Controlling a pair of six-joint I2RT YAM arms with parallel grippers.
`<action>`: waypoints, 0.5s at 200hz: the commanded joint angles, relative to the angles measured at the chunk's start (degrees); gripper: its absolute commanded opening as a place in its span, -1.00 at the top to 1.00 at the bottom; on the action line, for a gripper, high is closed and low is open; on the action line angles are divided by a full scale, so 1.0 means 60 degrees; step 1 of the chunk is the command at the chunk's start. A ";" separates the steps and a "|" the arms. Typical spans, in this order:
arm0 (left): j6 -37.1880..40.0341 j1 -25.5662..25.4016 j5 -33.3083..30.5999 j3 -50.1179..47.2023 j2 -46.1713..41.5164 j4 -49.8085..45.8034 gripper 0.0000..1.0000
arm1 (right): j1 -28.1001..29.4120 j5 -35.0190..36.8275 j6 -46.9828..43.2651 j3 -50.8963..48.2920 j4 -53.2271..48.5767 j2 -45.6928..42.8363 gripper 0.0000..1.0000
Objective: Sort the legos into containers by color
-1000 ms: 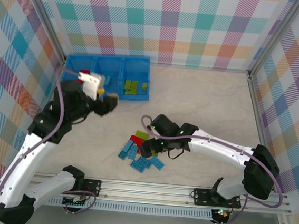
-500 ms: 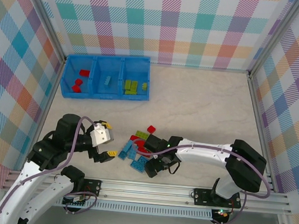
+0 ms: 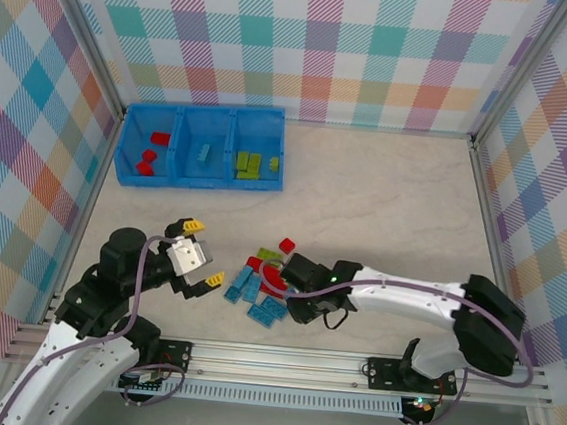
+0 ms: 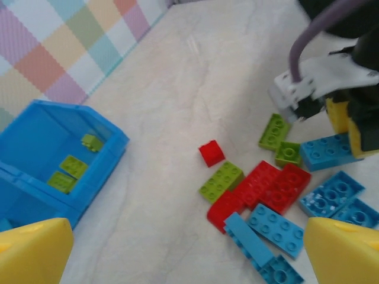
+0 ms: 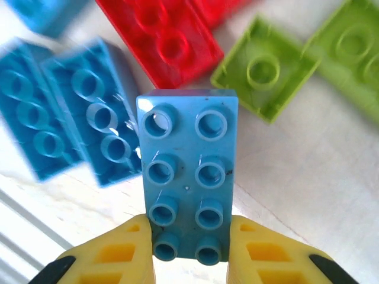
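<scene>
The right hand is pinching a light blue brick by its long sides, near one end. The plastic looks hard, light and slick, so a grip closer to the middle should be steadier. The left hand is hovering wide open, with the loose legos lying ahead on the counter and the containers off to the left.

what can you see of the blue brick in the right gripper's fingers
The blue brick is a light blue two-by-four piece of glossy plastic, eight studs facing the camera, a few dark specks on top. The right gripper pinches its near end between yellow fingertips; its far end points toward the red brick. Whether it is lifted is unclear.
</scene>
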 commanded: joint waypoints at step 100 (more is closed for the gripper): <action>-0.5066 0.0912 -0.9145 -0.0056 -0.0575 0.1810 -1.00 | -0.2020 -0.0808 -0.2752 0.7914 0.4806 0.4956 0.63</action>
